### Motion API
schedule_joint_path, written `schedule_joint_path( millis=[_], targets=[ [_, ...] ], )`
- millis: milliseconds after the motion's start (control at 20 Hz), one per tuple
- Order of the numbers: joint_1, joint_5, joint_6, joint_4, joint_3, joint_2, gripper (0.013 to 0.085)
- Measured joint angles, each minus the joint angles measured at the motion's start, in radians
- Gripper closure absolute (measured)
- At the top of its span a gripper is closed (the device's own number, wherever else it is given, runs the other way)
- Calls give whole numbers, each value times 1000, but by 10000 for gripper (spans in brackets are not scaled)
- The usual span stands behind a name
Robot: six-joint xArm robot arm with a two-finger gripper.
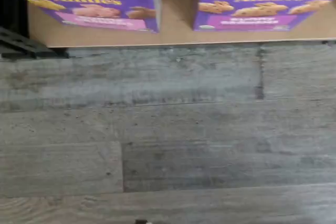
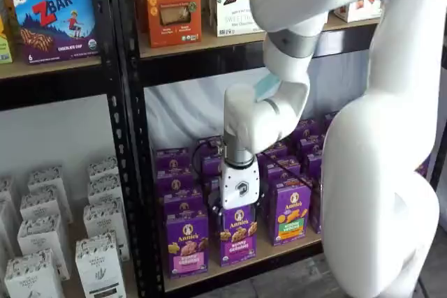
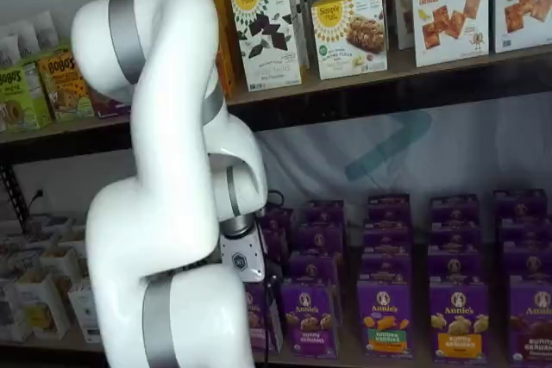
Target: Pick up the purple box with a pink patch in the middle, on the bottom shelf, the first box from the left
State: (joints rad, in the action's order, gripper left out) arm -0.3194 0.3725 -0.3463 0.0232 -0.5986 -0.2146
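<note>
While we hung low before the bottom shelf [image 2: 279,250], our gripper [image 2: 239,209] stood released, holding nothing.

We saw the purple box [image 2: 186,243] with its pink band upright at the shelf's left front corner, untouched, a Bunny Grahams carton [image 2: 237,234] just beside it and a green-and-orange carton [image 2: 289,211] farther along. More purple cartons stood behind; grey plank flooring [image 1: 168,140] lay below.

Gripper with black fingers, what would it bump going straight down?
Probably the grey wooden plank floor, just before the light tan bottom shelf; the white-bodied gripper points down there, but depth is unclear.
</note>
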Motion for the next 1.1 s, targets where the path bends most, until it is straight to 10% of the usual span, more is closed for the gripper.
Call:
schedule_joint_path(
  millis=[350,1100],
  targets=[
    [2,-3,-70,77,-136,-132,130],
    [-8,-65,-53,49,-357,-348,130]
  ],
)
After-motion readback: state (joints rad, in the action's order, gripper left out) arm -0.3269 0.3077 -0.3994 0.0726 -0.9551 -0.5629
